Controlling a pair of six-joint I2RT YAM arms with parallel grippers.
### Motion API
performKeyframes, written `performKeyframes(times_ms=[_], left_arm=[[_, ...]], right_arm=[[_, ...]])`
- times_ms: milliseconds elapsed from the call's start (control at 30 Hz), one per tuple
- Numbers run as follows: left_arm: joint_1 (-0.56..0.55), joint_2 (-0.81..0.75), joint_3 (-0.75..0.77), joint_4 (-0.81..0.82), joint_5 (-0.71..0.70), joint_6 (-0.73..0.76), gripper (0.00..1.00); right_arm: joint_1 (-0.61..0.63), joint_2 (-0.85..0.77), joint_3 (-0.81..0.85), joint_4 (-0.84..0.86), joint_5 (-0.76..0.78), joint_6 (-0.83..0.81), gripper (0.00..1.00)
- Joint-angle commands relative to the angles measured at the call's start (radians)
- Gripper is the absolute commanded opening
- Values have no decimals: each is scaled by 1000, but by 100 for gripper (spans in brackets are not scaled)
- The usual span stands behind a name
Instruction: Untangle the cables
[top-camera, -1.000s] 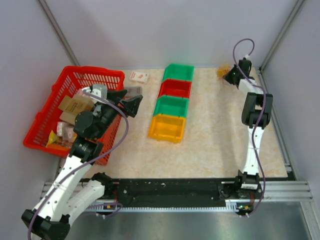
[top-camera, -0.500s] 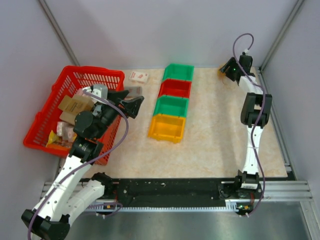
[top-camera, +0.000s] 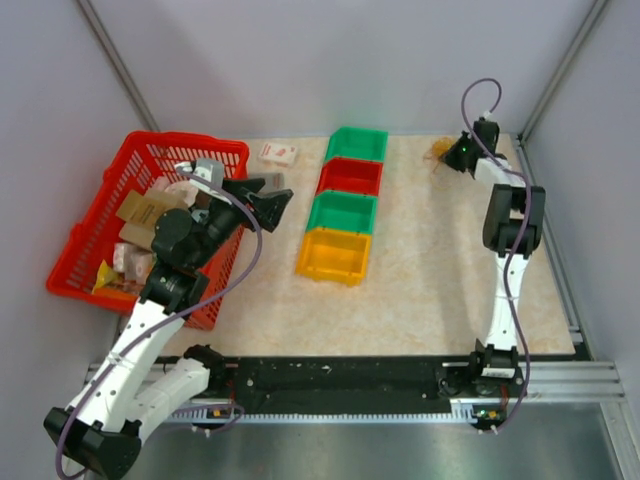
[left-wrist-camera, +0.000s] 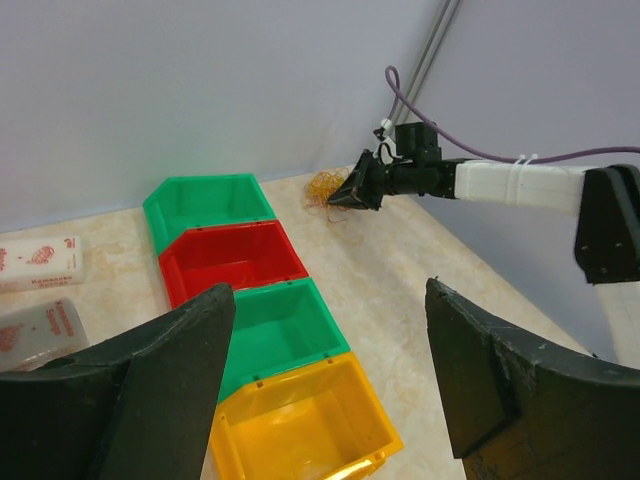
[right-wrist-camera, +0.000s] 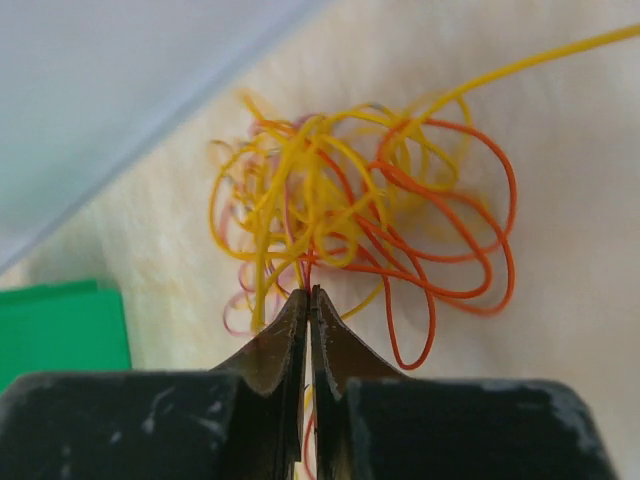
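Note:
The cables (right-wrist-camera: 340, 215) are a small tangle of yellow, orange and red loops lying on the table at the back right corner (top-camera: 441, 150), also visible in the left wrist view (left-wrist-camera: 325, 187). My right gripper (right-wrist-camera: 308, 292) is shut, with a few thin strands of the tangle pinched at its tips; it reaches to the far corner (top-camera: 455, 155) (left-wrist-camera: 352, 193). One yellow strand runs out of the tangle to the upper right. My left gripper (left-wrist-camera: 330, 370) stands open and holds nothing, hovering left of the bins (top-camera: 280, 192).
A row of small bins sits mid-table: green (top-camera: 357, 145), red (top-camera: 350, 178), green (top-camera: 342, 213), yellow (top-camera: 334, 257). A red basket (top-camera: 95, 215) with several packets stands at the left. A white packet (top-camera: 278, 154) lies to the right of it. Walls close the back and right.
My right gripper moved a little further into the corner, then drew back and stands shut on strands of the tangle. My left gripper shifted slightly to the right, still open.

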Motion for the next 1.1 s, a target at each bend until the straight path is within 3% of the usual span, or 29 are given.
performKeyframes(times_ms=[0,200,367,467,633,733,867,1067], left_arm=[[-3,9,52,1,46,-9,80],[-3,29,52,12,79,-38,77],[-10,58,62,30,179,-67,66],[-25,85,65,67,291,-77,67],[-77,139,74,93,403,-70,70],[-138,173,92,67,418,-29,70],[-252,197,97,23,362,10,68],[-399,182,-61,165,294,-100,57]], right_arm=[[22,-344,-351,29,37,9,0],[30,-888,-978,171,34,118,0],[40,-1300,-1407,143,-9,204,0],[66,-1540,-1572,30,-24,207,0],[128,-1948,-1721,-191,0,262,0],[142,-2123,-1777,-244,-67,329,0],[174,-2227,-1809,-312,-116,392,0],[191,-2378,-1855,-305,-216,552,0]])
